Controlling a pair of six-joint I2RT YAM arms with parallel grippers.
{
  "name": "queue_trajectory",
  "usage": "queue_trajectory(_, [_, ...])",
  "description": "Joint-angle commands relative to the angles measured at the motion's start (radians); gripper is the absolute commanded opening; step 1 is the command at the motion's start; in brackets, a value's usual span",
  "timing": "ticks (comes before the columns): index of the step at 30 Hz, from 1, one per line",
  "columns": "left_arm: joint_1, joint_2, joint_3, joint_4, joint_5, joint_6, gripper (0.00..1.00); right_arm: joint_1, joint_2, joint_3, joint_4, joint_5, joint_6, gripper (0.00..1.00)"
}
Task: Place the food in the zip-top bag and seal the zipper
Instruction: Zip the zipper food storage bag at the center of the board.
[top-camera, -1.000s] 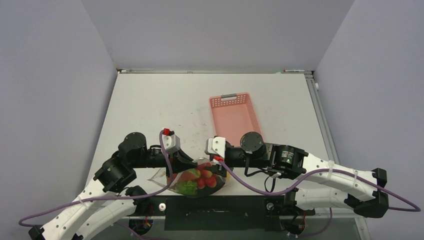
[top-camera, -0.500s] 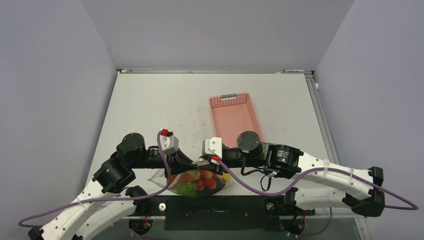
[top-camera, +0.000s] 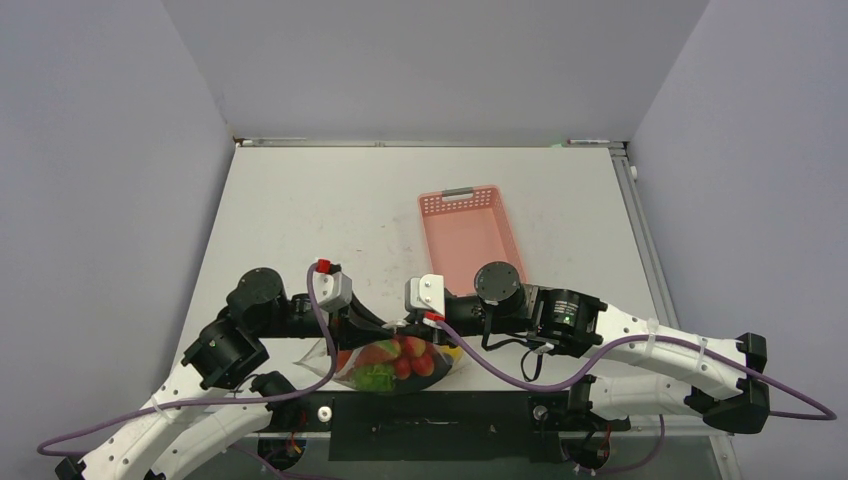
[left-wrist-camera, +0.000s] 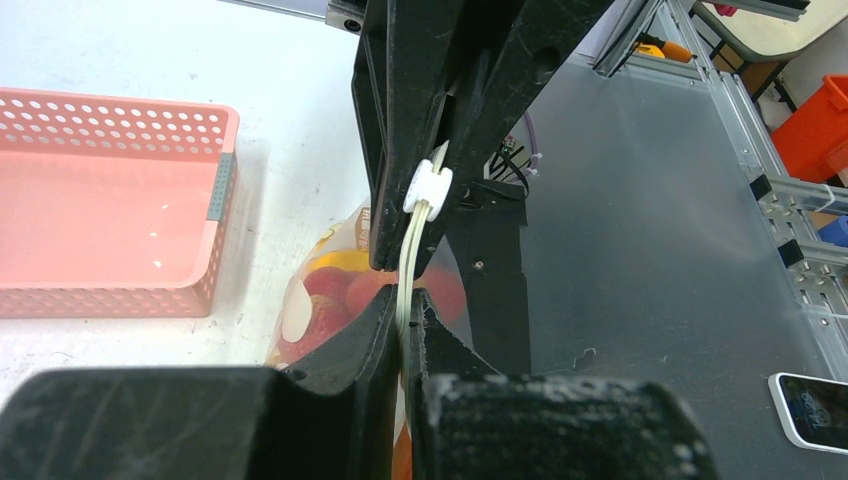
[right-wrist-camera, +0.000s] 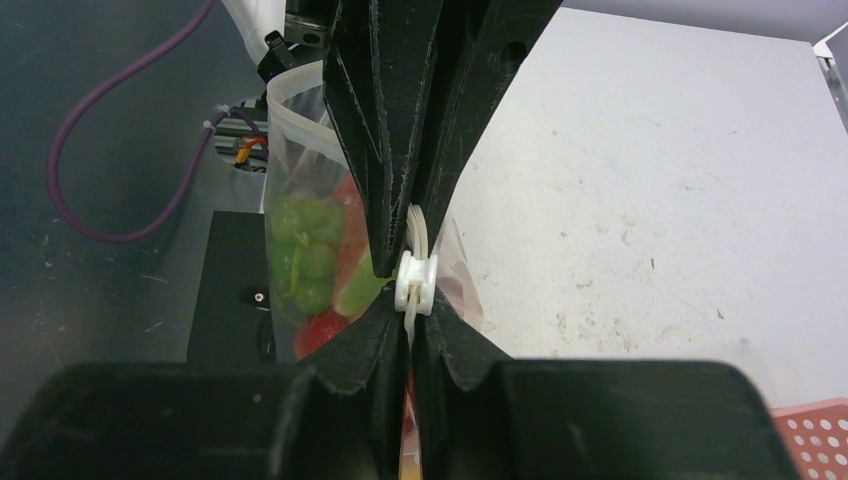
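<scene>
Top external: zip-top bag (top-camera: 395, 365) lies at the near edge of the desk (top-camera: 320, 210), between the two wrists. The food (right-wrist-camera: 305, 255) is inside: red, green and yellow pieces show through the film. We can't count them all from here.

The zipper (left-wrist-camera: 404, 262) is stretched between the arms. Left fingers (left-wrist-camera: 368, 335) are pinched shut on the strip. Right fingers (right-wrist-camera: 365, 335) are pinched shut on it too, right at the white slider (right-wrist-camera: 414, 280). We can't see whether the track is already mated, so we'd call this mid-seal.

Risks as we see them:
- The left pinch is thin. If the pull runs off-axis, the strip slips out and the mouth goes slack.
- The right grip is on the slider. Too much force could pop it off the track or off the end.
- Film near the slider looks creased. It could get dragged in and jam, leaving a gap.
- The bag is loaded and partly over the black mount plate (right-wrist-camera: 235, 300). A tug towards us could tip it off the desk.
- The purple cable (top-camera: 470, 362) loops just beside the bag and could snag it.

Room:
- The far half of the desk is open, so we'd pull that way or sideways.
- The pink basket (top-camera: 470, 240) sits near the right arm's joint. They overlap from above and we can't judge the clearance.
- Walls are well apart on both sides.
- The near side has no margin.
</scene>
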Motion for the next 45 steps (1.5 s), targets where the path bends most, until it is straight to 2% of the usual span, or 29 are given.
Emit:
queue_trajectory(1, [-0.003, -0.008, 0.051, 0.11, 0.04, -0.017, 0.0, -0.009, -0.01, 0.002, 0.066, -0.018, 0.0, 0.06])
queue_trajectory(11, [-0.003, 0.006, 0.047, 0.107, 0.043, -0.017, 0.0, -0.01, -0.031, -0.008, 0.08, -0.007, -0.003, 0.05])
queue_trajectory(17, [-0.003, 0.01, 0.035, 0.125, 0.056, -0.025, 0.21, -0.01, -0.023, 0.017, 0.058, 0.001, -0.004, 0.05])
queue_trajectory(21, [-0.003, 0.009, 0.03, 0.14, 0.046, -0.027, 0.46, -0.009, -0.004, 0.028, 0.035, 0.008, -0.007, 0.05])
queue_trajectory(25, [-0.003, 0.007, 0.025, 0.174, 0.037, -0.041, 0.57, -0.009, 0.004, 0.035, 0.028, 0.007, -0.006, 0.05])
queue_trajectory(29, [-0.003, 0.018, 0.025, 0.202, 0.041, -0.051, 0.62, -0.01, 0.011, 0.044, 0.022, 0.01, -0.001, 0.05])
queue_trajectory(38, [-0.003, 0.053, 0.017, 0.223, 0.045, -0.056, 0.61, -0.009, 0.024, 0.044, 0.035, 0.007, 0.007, 0.05])
queue_trajectory(41, [-0.002, 0.054, 0.011, 0.223, 0.048, -0.053, 0.53, -0.01, 0.024, 0.042, 0.044, 0.006, 0.011, 0.05])
queue_trajectory(45, [-0.003, 0.055, 0.006, 0.222, 0.059, -0.05, 0.38, -0.01, 0.026, 0.045, 0.046, 0.009, 0.014, 0.05])
